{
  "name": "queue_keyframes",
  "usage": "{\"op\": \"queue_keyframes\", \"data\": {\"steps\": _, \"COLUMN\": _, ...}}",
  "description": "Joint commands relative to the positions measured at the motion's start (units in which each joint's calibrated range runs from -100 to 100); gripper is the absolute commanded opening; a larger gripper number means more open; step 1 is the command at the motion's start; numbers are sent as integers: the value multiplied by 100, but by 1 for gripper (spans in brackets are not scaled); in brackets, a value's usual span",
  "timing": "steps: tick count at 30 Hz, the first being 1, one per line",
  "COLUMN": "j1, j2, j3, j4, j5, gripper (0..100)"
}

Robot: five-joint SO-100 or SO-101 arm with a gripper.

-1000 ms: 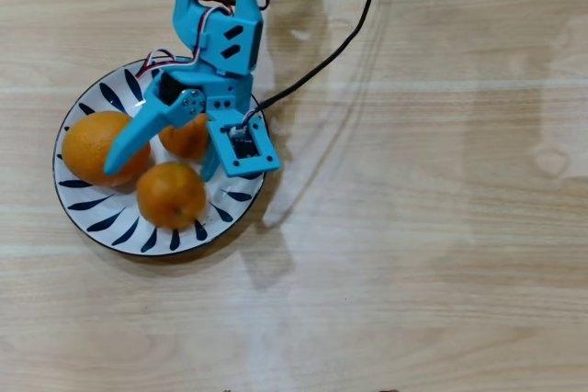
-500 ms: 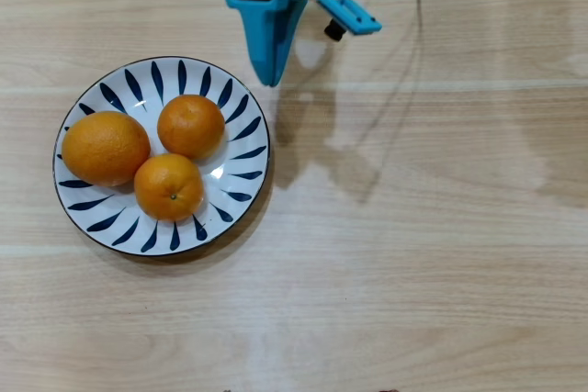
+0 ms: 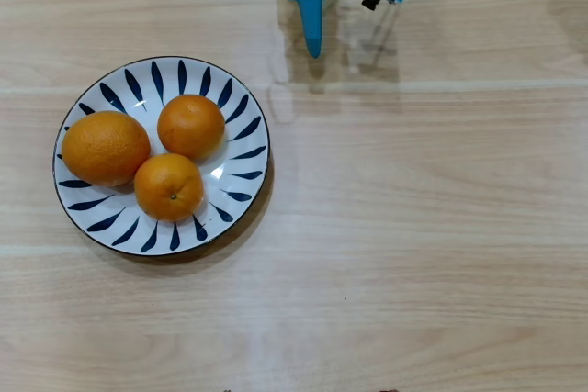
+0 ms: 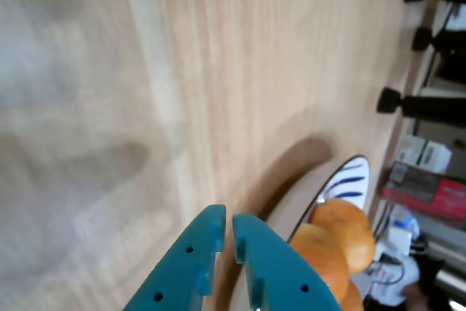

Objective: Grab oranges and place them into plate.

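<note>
A: Where are the oranges?

B: All three oranges [image 3: 152,153] lie inside the plate [image 3: 241,107], touching each other, at the left of the overhead view. No fruit is on the wooden surface [image 3: 413,227]. I judge the task as almost complete.

A: And the end effector?

B: The end effector [image 3: 313,43] is at the top edge, well apart from the plate. In the wrist view the end effector [image 4: 226,225] has its two teal tips nearly together, only a thin gap, and it holds nothing.

A: What can go wrong now?

B: Not much, I think. If the arm swings low over the plate, it can hit the rim or push an orange so it rolls out.

A: What does each view give alone?

B: The overhead view shows the whole plate and the count of fruits. The wrist view shows the narrow jaws, the plate [image 4: 354,175] only partly, and some clutter behind the surface, too blurred to name.
</note>
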Motion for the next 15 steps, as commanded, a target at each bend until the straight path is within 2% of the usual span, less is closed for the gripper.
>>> {"op": "queue_keyframes", "data": {"steps": 1, "j1": -61, "j2": -373, "j3": 244, "j4": 880, "j5": 255, "gripper": 2}}
{"op": "queue_keyframes", "data": {"steps": 6, "j1": -61, "j2": -440, "j3": 208, "j4": 1095, "j5": 438, "gripper": 2}}
{"op": "queue_keyframes", "data": {"steps": 11, "j1": -12, "j2": -440, "j3": -19, "j4": 1825, "j5": 428, "gripper": 2}}
{"op": "queue_keyframes", "data": {"steps": 15, "j1": 4, "j2": -440, "j3": -10, "j4": 1834, "j5": 407, "gripper": 2}}
